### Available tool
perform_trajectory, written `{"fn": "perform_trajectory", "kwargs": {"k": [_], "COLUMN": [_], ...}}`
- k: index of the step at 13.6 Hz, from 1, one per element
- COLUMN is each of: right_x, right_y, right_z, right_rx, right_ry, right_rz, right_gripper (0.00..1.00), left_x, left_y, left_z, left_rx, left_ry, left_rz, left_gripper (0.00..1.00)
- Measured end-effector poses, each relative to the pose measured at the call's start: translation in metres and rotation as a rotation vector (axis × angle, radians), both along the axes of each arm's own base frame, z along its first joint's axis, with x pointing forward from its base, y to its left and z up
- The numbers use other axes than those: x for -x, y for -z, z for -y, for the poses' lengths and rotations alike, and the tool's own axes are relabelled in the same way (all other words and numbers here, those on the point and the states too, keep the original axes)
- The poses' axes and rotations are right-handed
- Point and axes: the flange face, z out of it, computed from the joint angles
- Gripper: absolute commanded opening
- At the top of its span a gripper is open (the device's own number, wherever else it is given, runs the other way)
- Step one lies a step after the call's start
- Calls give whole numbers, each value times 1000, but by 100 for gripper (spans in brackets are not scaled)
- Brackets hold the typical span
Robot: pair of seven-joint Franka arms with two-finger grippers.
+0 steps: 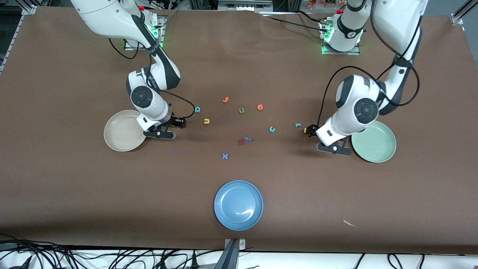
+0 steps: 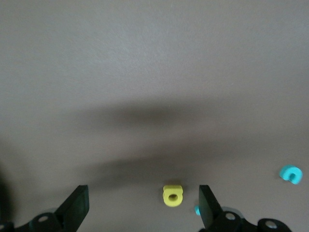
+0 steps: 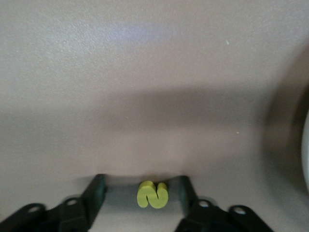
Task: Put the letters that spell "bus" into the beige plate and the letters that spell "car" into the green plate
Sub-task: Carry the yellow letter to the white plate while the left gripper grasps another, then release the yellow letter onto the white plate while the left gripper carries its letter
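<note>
Surveying the front view: the round cream-beige plate (image 1: 123, 130) lies toward the right arm's end of the table, and the round pale mint-green plate (image 1: 373, 142) toward the left arm's end. The right gripper (image 1: 179, 122) is down at the table just beside the beige plate. The left gripper (image 1: 310, 131) is above the table beside the green plate, over the small yellow foam "a" (image 1: 305, 130). The teal "b" (image 1: 197, 109), yellow "u" (image 1: 206, 121), teal "c" (image 1: 272, 129) and teal "r" (image 1: 297, 125) lie on the bare brown table between the plates.

Left wrist view: the pincer is spread wide, and the "a" lies on the table below its fingers (image 2: 77, 205), touching neither.

Right wrist view: the yellow foam "s" (image 3: 153, 194) stands between the fingers (image 3: 96, 193), which are parted, with a narrow gap on each side.
</note>
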Motion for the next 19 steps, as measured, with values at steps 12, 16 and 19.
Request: {"fn": "perform_trajectory", "kwargs": {"k": [12,16,19], "right_x": [-4,-27,-44], "right_y": [-17,-100,-139], "right_z": [7,44,101], "right_rx": [10,76,77], "right_ry": [47,90,23], "right_rz": [0,-114,-151], "right_gripper": [16,17,17], "left_x": [45,52,52], "left_y": [70,75,75], "left_z": [24,21,20], "left_rx": [-27,-33,-34], "left_ry": [23,23,21], "left_rz": [-61,-76,-75], "left_gripper": [100,91,71]}}
